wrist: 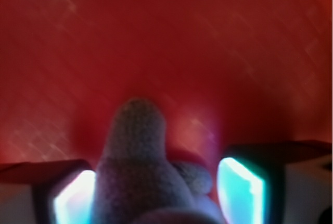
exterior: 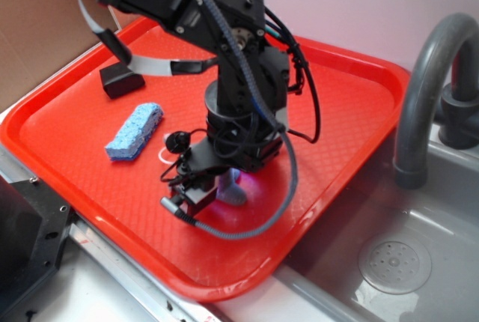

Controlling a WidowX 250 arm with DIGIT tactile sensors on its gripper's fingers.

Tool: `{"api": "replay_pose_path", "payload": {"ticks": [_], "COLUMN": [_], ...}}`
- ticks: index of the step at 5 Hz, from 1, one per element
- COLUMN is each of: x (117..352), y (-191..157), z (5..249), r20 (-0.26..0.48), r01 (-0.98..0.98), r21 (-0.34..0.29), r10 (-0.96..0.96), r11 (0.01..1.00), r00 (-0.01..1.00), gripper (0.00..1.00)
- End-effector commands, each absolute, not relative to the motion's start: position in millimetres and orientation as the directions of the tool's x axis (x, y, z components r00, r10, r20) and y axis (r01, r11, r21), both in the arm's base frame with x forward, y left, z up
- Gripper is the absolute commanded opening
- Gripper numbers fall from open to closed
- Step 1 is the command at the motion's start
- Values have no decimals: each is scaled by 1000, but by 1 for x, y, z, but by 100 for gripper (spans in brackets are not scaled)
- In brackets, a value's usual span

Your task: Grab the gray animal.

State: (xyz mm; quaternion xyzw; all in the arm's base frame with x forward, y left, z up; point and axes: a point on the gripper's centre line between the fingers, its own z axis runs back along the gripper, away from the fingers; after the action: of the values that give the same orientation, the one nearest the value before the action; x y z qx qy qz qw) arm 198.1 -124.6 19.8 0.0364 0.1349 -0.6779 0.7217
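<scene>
Between the spread fingers (wrist: 244, 193) at 6 o'clock, the gray animal (wrist: 138, 166) looks soft and light; pinch its body.

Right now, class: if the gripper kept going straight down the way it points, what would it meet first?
The gray animal: it already sits between the open fingers of the gripper. Beneath it lies the red tray. How much gap remains below the fingertips cannot be told.
</scene>
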Motion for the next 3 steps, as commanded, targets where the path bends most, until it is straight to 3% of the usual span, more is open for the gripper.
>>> {"api": "replay_pose_path", "payload": {"ticks": [1, 2, 3], "x": [195, 213, 224], "y": [-112, -105, -98], "z": [21, 57, 106], "r20": [-238, -179, -46], "r01": [990, 978, 958], "r21": [-131, -86, -6], "r10": [-971, -969, -957], "r11": [59, 188, 287], "r00": [26, 171, 287], "gripper": [0, 0, 0]}}
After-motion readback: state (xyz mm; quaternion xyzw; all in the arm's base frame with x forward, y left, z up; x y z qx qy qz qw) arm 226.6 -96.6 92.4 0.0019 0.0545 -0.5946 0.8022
